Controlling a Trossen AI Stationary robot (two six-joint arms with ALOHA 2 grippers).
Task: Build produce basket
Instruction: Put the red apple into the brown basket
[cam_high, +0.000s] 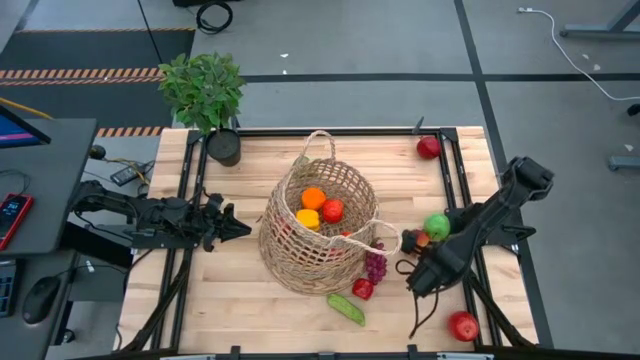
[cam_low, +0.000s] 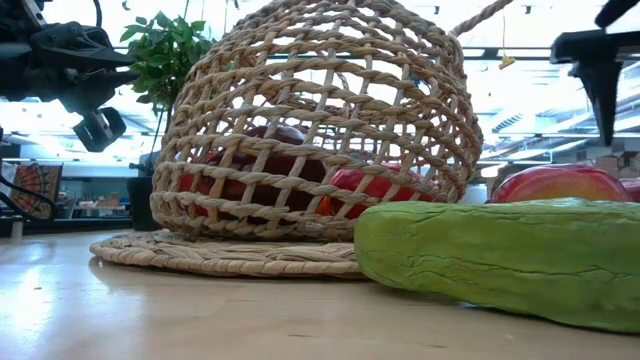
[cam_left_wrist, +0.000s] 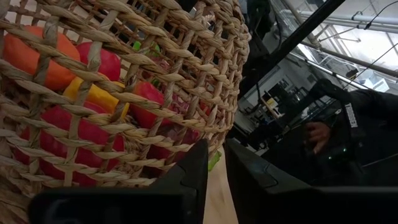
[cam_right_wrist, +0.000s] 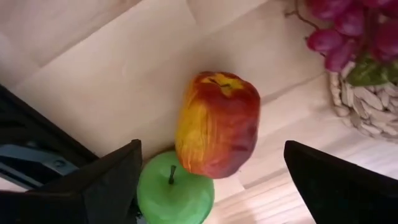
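Note:
The tan wicker basket (cam_high: 320, 225) stands on its flat base mid-table and holds an orange (cam_high: 314, 198), a yellow pepper (cam_high: 308, 218) and red pieces (cam_high: 333, 210). Purple grapes (cam_high: 375, 265), a red pepper (cam_high: 362, 289) and a green cucumber (cam_high: 346, 308) lie by its near right side. A red-and-yellow apple (cam_right_wrist: 217, 124) lies against a green apple (cam_right_wrist: 175, 190). My right gripper (cam_right_wrist: 211, 149) hangs open above them, a finger on either side of the red-and-yellow apple, touching nothing. My left gripper (cam_left_wrist: 216, 168) is shut, level, just short of the basket's left wall (cam_left_wrist: 124, 99).
A potted plant (cam_high: 205, 95) stands at the far left corner. One red apple (cam_high: 428, 147) lies at the far right, another (cam_high: 462, 325) at the near right. Black rails (cam_high: 450, 180) run along the table's sides. A person's hand (cam_left_wrist: 317, 134) shows beyond the table.

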